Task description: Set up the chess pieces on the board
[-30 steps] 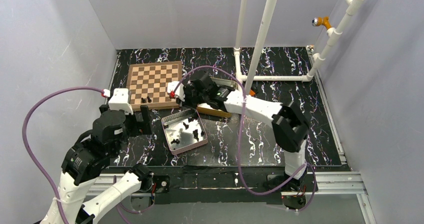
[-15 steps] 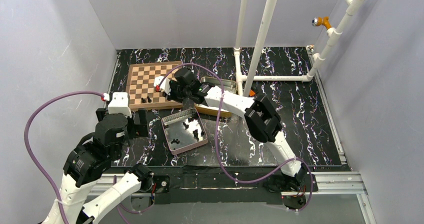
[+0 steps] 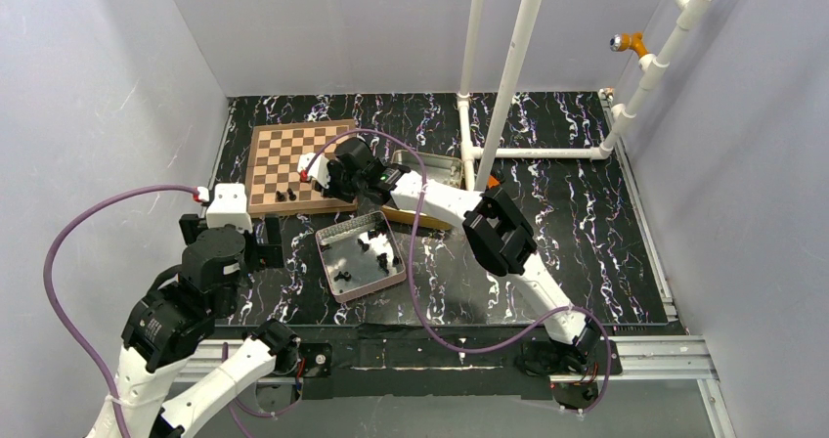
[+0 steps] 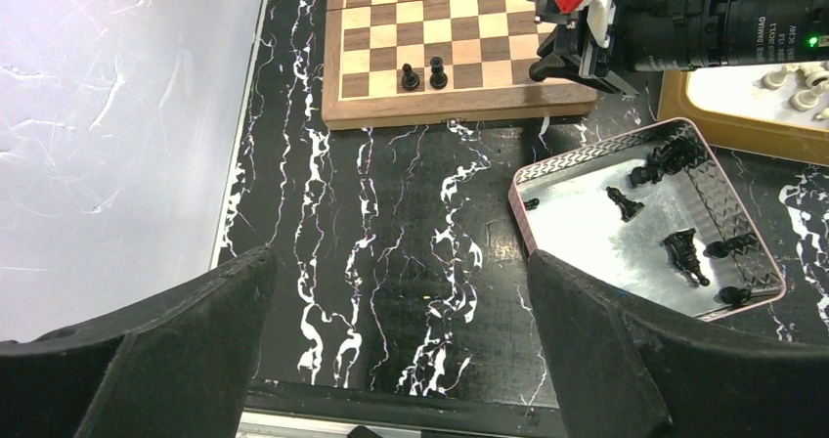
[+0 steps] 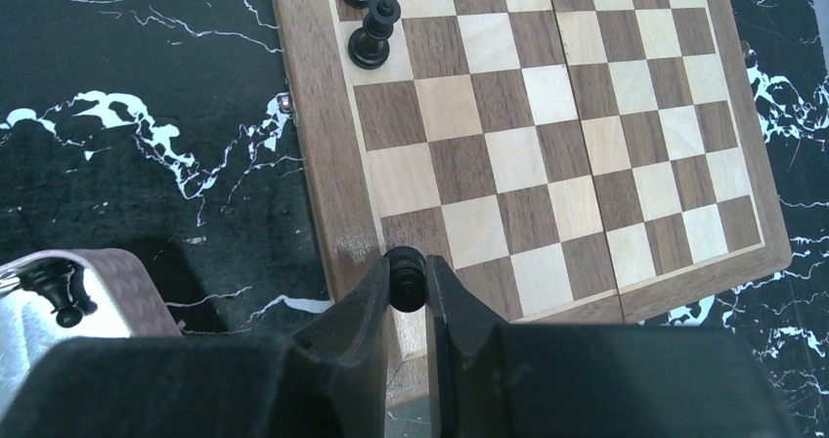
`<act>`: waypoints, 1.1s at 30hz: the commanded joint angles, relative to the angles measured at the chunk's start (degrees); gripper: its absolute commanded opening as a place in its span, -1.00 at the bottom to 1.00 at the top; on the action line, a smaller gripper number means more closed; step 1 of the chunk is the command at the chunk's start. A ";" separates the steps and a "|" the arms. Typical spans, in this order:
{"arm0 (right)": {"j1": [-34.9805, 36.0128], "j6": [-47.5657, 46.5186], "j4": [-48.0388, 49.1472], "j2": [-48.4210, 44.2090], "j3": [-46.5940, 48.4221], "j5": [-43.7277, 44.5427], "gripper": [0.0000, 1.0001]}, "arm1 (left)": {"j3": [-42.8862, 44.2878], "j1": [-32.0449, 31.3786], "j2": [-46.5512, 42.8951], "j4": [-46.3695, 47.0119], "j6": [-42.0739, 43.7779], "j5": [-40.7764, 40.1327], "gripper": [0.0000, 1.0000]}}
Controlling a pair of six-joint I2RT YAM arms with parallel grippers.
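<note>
Step in hand: seat one piece on the near row of the board.

1. Status. The right gripper [image 5: 408, 296] has its jaws clamped on the head of a black piece [image 5: 405, 267]. It hangs over the near row of the board [image 5: 547, 115], close to the near right corner. Whether the base touches the wood cannot be told from the wrist view.
2. Reference. Two black pieces [image 4: 423, 74] stand upright, just beside each other, on the same near row toward the left. Judged from these, the held piece belongs further right along that row.
3. Alignment. Centre the piece over one square before lowering. In the wrist view it sits near a line between two squares and near the dark rim, so a small shift toward the far side is advisable.
4. Lowering. Descend straight and keep the piece upright. It is slim and will likely tip if dropped or released at a tilt.
5. Release. Part the jaws only after the base rests flat, then lift vertically.
6. Other arm. The left gripper [image 4: 401, 260] has its jaws wide apart over the bare table [image 4: 391, 223], well clear of the board. Loose black pieces [image 4: 684, 250] lie in the tin [image 4: 557, 169], near and right of the board.
</note>
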 commanded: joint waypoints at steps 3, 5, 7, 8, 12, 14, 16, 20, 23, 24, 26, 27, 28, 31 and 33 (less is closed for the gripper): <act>0.41 0.37 2.09 2.15 4.35 0.75 -0.71 | -0.93 0.16 0.83 1.04 1.18 -1.83 0.99; 0.47 0.47 2.09 2.53 4.68 0.58 -0.67 | -1.04 0.15 0.73 1.11 1.20 -1.89 0.99; 0.48 0.47 2.09 2.78 4.71 0.56 -0.64 | -1.04 0.17 0.76 1.19 1.22 -1.94 0.99; 0.48 0.51 2.09 2.92 4.75 0.57 -0.62 | -1.00 0.18 0.85 1.19 1.23 -1.93 0.99; 0.44 0.63 2.26 3.07 4.72 0.74 -0.47 | -1.20 0.15 1.15 1.38 0.92 -1.60 0.99; 0.46 0.79 2.65 3.09 4.74 0.89 -0.34 | -1.29 0.11 1.30 1.59 0.88 -1.22 0.99; 0.40 1.23 2.98 3.16 5.05 1.01 -0.21 | -1.33 0.15 1.61 1.85 0.80 -0.73 0.99; 0.18 2.43 3.39 3.19 6.32 0.93 0.03 | -1.06 0.15 2.39 2.94 0.70 1.41 0.99; -0.16 3.69 3.64 2.88 7.73 0.43 0.17 | -0.78 0.15 3.41 4.11 0.09 3.78 0.99; -0.35 4.29 3.71 2.56 8.12 0.05 0.22 | -0.66 0.15 3.77 4.44 -0.30 4.35 0.99; -1.00 5.62 3.65 1.67 8.84 -1.33 0.36 | -0.56 0.16 4.58 5.33 -1.20 5.22 0.99; -1.25 6.06 3.50 0.88 8.99 -2.54 0.41 | -0.59 0.15 4.99 5.92 -1.61 5.53 0.99; -1.91 6.61 3.19 0.04 8.91 -3.95 0.49 | -0.48 0.17 5.43 6.47 -2.07 5.87 0.99; -3.79 8.88 2.17 -3.60 6.83 -9.07 0.63 | -0.24 1.01 7.41 8.28 -2.18 7.99 0.99; -5.18 9.64 1.38 -6.65 3.96 -13.78 0.66 | 0.76 3.35 9.97 8.84 -1.99 11.31 0.99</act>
